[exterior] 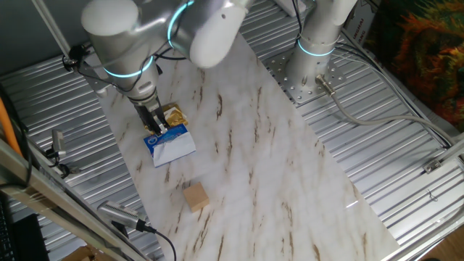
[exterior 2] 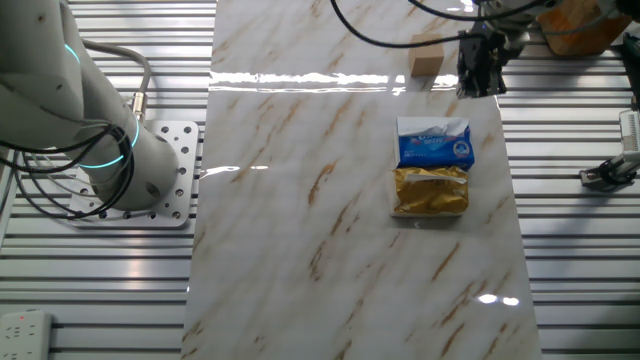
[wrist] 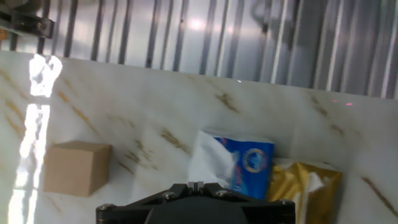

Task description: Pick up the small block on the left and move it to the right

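I see my tool (exterior: 154, 125) hanging above the marble surface (exterior: 290, 181), over the blue-and-white packet (exterior: 171, 143); it holds nothing, and I cannot tell how far apart its fingers stand. The small block (exterior: 196, 196) rests flat on the surface, apart from the packet. A gold foil packet (exterior 2: 430, 191) touches the blue one's far side.

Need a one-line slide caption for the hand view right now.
Hand view: wooden block at left, blue-and-white packet and gold foil packet at right, on the marble board.
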`<state>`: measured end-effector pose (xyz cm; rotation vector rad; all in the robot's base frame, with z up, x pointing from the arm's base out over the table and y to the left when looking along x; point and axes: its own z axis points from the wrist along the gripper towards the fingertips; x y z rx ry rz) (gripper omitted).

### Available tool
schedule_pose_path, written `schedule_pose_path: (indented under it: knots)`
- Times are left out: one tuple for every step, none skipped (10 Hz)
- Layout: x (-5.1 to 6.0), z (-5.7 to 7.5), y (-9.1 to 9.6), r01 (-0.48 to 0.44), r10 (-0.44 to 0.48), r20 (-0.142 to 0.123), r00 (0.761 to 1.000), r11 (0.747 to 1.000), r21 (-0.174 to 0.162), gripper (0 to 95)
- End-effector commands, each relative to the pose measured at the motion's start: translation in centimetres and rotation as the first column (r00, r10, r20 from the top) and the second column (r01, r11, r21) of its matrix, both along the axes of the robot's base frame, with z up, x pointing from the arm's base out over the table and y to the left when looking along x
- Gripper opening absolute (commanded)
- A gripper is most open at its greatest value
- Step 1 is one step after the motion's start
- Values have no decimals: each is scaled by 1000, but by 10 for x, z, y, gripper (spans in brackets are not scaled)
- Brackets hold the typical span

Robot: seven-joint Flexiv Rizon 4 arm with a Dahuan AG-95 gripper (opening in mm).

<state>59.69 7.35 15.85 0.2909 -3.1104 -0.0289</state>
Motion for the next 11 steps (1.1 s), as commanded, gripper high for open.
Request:
schedule_pose_path:
  knots:
    - [-2, -3, -3, -1, 1, 7, 1000, 1000, 2, 0]
    - [-2, -3, -3, -3, 3, 6, 1000, 1000, 4, 0]
    - [-2, -2, -4, -7, 7, 5, 1000, 1000, 9, 0]
    - [-3, -1, -4, -5, 5, 3, 1000, 1000, 13, 0]
    - [-3, -1, -5, -4, 4, 3, 1000, 1000, 11, 0]
    - [-3, -1, -5, -5, 4, 3, 1000, 1000, 9, 0]
    - [-3, -1, -5, -5, 5, 4, 1000, 1000, 10, 0]
    - [-3, -1, -5, -5, 5, 5, 1000, 1000, 14, 0]
    - [-3, -1, -5, -8, 8, 4, 1000, 1000, 15, 0]
    - [-3, -1, -5, -10, 10, 3, 1000, 1000, 17, 0]
    - [-3, -1, -5, -11, 11, 4, 1000, 1000, 17, 0]
